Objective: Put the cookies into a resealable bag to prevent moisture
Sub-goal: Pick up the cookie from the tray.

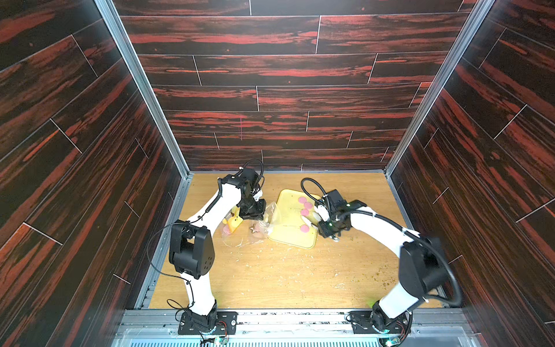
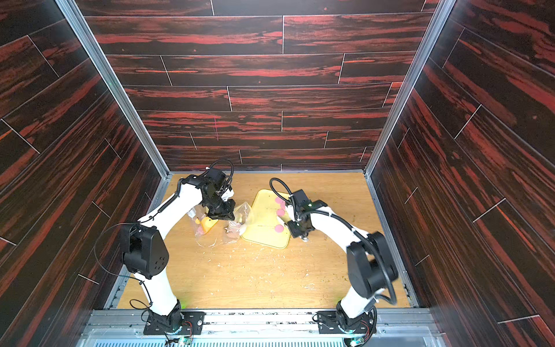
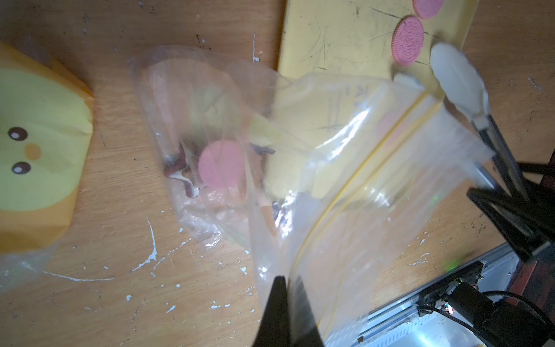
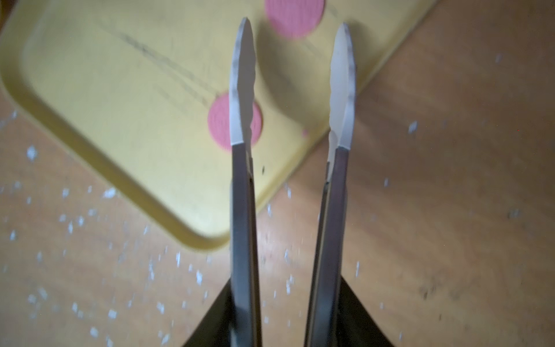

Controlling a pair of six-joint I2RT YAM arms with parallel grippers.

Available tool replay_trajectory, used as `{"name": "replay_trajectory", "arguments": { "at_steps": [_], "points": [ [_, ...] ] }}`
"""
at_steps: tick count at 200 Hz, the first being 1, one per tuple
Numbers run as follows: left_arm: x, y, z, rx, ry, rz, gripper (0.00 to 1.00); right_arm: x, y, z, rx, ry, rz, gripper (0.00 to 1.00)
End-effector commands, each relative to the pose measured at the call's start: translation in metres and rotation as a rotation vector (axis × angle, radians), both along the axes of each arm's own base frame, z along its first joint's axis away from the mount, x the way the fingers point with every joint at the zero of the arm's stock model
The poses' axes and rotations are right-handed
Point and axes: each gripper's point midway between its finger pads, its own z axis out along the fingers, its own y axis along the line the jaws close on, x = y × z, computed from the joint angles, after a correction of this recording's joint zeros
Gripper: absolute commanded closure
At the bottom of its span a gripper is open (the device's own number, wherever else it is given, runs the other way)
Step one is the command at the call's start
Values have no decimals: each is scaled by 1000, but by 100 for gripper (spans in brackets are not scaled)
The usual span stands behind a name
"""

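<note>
**Bag part-filled; four cookies left on tray**

Progress: we count four pink cookies (image 1: 304, 228) on the tray (image 1: 288, 240), strung in a loose line along its right side. In the bag (image 3: 345, 180) we make out one pink disc (image 3: 221, 168) and the star (image 3: 180, 177). Other shapes in there are too blurred to name. The zip strip is not pressed together, and the mouth gapes on the tray side, overlapping the tray's edge. We judge loading to be under way and sealing not begun.

Grippers: the left gripper (image 3: 285, 288) is clenched on the bag's rim, holding the mouth up. The right gripper (image 1: 329, 228) grasps the tongs (image 4: 241, 210) by the handles. The blades stand apart with nothing between them.

Cookie against tongs: in the right wrist view the nearest cookie (image 4: 220, 123) lies partly under one blade, back from its tip and off to the side of the gap. We cannot tell whether they touch. A second cookie (image 4: 295, 18) lies just beyond the tips, roughly in line with the gap. We judge the tongs need re-centring before the nearest cookie can be pinched.
</note>
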Motion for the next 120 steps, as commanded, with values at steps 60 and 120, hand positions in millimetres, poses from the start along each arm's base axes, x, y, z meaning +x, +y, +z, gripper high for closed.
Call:
{"name": "replay_trajectory", "arguments": {
  "at_steps": [60, 120],
  "points": [
    [-1, 2, 8, -3, -14, -11, 100, 18, 12, -13, -118, -14, 69, 53],
    [-2, 3, 6, 1, -7, -12, 100, 16, 6, -16, -198, -12, 69, 59]
  ]
}}
